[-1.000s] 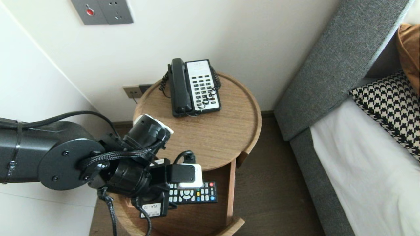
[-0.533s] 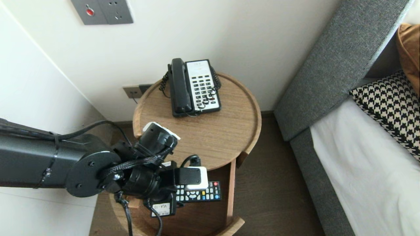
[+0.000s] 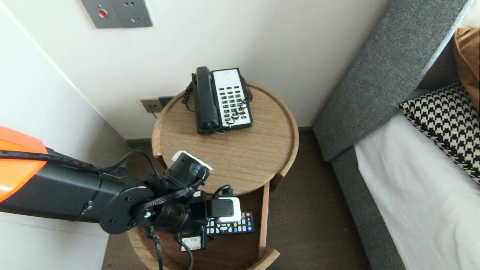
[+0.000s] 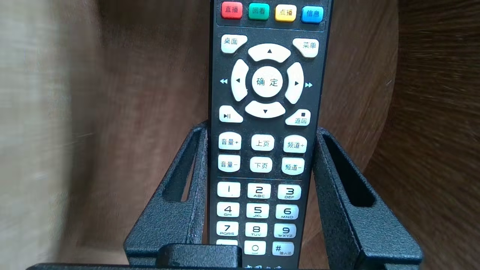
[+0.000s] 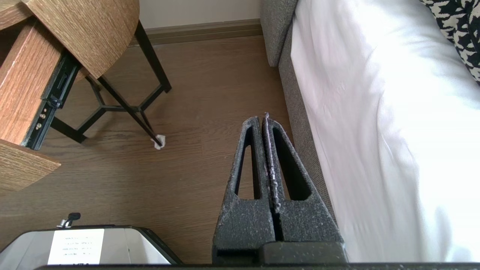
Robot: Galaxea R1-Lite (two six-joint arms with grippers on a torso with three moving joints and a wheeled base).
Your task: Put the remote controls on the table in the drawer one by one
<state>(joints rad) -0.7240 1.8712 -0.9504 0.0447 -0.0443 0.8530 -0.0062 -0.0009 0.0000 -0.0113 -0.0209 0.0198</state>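
A black remote control [image 3: 237, 227] with white keys and a row of coloured keys lies level over the open drawer [image 3: 264, 219] of the round wooden bedside table [image 3: 243, 161]. My left gripper [image 4: 261, 129] is shut on the remote control [image 4: 268, 86], one finger on each long side at its number-key end. Whether the remote touches the drawer's floor [image 4: 150, 112] I cannot tell. In the head view the wrist camera hides the left fingers. My right gripper [image 5: 262, 119] hangs shut and empty above the floor beside the bed.
A black and white telephone [image 3: 221, 99] stands at the back of the table top. The grey bed frame [image 3: 360, 105] and white mattress [image 3: 420, 195] lie to the right. Walls close in behind and on the left. The table's black legs [image 5: 146, 108] stand on brown floor.
My left arm has reached further right and lower, carrying the remote control down into the drawer. The right arm has stayed still.
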